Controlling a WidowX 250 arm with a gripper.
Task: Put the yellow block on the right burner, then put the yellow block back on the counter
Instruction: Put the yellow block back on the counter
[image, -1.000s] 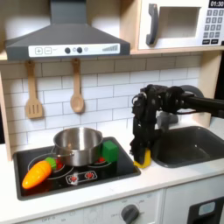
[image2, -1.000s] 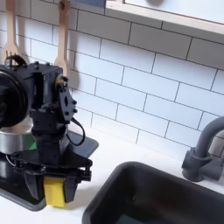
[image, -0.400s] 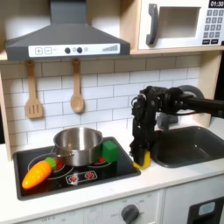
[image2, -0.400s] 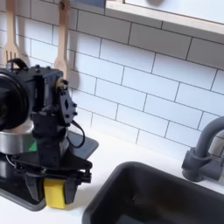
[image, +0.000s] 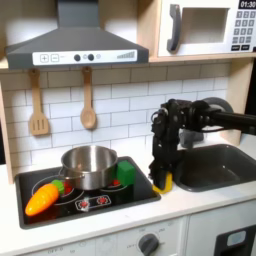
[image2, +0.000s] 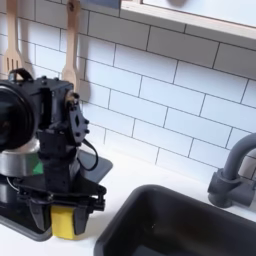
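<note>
The yellow block (image: 161, 186) (image2: 62, 224) stands upright just off the black hob's (image: 90, 200) right edge, low over the off-white counter (image: 200, 202) (image2: 112, 192). My gripper (image: 160, 182) (image2: 62, 212) points straight down over it, fingers on either side of it, shut on it. In the second exterior view the block's bottom edge shows below the black fingers. Whether the block touches the counter is unclear.
A steel pot (image: 88, 165) sits at the back of the hob, an orange toy carrot (image: 42, 198) at its front left, a green block (image: 126, 172) on its right side. The dark sink (image: 215, 165) (image2: 190, 225) and grey faucet (image2: 232, 170) lie to the first exterior view's right.
The gripper and yellow block have shifted very slightly down. Nothing else has moved.
</note>
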